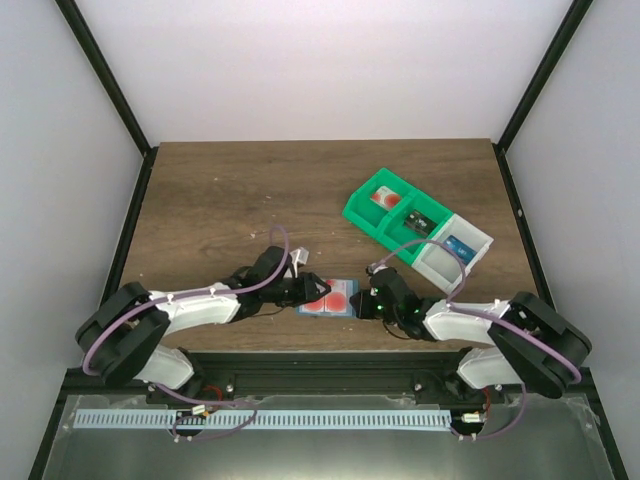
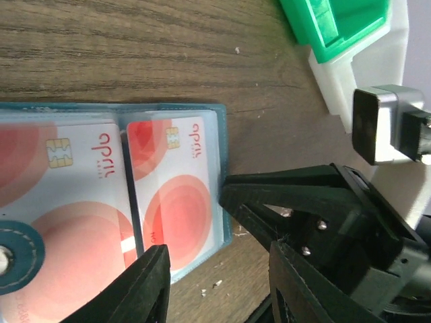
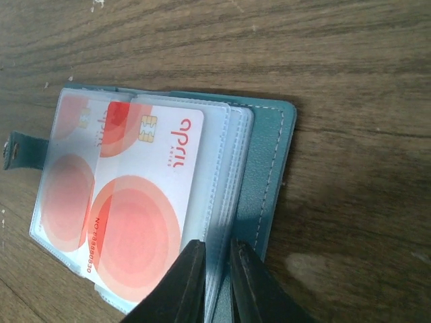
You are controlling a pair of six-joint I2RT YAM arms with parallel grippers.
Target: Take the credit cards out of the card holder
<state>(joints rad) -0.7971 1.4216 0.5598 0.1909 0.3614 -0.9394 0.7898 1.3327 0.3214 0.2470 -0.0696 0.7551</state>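
The teal card holder [image 1: 330, 298] lies open on the table near the front edge, between both arms. Two credit cards [image 2: 178, 195] [image 2: 67, 195], pale with red circles, sit in its clear sleeves. In the right wrist view one card [image 3: 145, 188] faces up and another [image 3: 64, 178] shows through a sleeve. My right gripper [image 3: 217, 272] is closing on the clear sleeve edges of the card holder [image 3: 269, 168]. My left gripper [image 2: 219, 282] stands part open above the holder, one finger [image 2: 138, 286] over its edge.
A green bin [image 1: 393, 212] joined to a white bin [image 1: 455, 245] stands at the back right, holding small items. In the left wrist view its corner [image 2: 337, 30] lies just beyond the right gripper's black body [image 2: 316, 208]. The table's front edge is close in front of the holder.
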